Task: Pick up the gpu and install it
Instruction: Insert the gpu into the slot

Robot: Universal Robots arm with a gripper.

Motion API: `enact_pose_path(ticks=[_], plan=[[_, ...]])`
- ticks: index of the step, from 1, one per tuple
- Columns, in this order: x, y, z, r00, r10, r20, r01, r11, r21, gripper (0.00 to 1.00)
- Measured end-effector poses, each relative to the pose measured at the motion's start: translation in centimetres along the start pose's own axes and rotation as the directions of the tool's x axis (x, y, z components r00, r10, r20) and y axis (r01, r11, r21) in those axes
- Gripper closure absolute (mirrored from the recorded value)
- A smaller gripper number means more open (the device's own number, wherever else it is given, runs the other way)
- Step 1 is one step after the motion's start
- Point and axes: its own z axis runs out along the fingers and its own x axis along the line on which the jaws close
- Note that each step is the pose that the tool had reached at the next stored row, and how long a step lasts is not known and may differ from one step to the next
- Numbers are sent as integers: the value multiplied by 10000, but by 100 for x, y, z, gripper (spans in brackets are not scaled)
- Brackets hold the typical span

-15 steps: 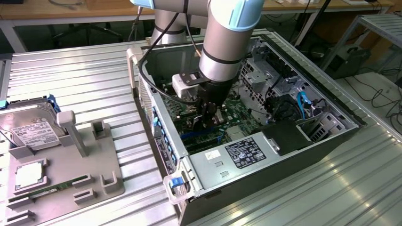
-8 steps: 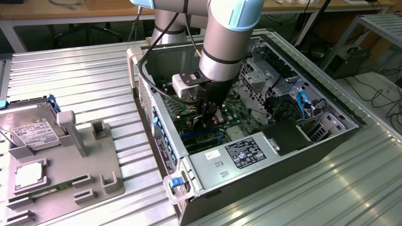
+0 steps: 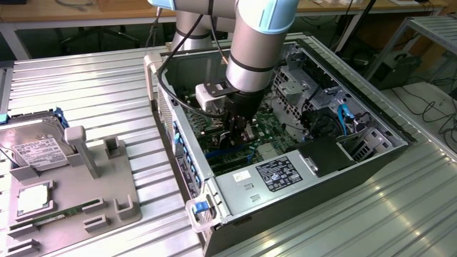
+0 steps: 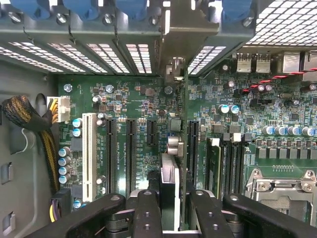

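A: Where is the flat green-board gpu (image 4: 171, 191) with the black shroud?

B: Standing on edge inside the open black computer case (image 3: 343, 176), clamped between the jaws of the black gripper (image 4: 170, 210), over the green motherboard (image 4: 148, 109) and among its black expansion slots (image 4: 130, 151).

A: And outside the case?

B: On the ribbed metal desk (image 3: 85, 85), at the exterior view's left, a grey holder tray (image 3: 107, 182) carries a silver hard drive with a white label (image 3: 32, 147).

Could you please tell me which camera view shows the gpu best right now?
The wrist view: the gpu stands edge-on between the gripper fingers, over the motherboard slots. In the exterior view the arm mostly hides it inside the case.
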Motion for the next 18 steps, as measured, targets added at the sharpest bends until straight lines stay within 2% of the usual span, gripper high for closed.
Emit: enact_pose_path(ticks=[18], plan=[[-14,5,6,10000,1,-2,-1,10000,-1,72]])
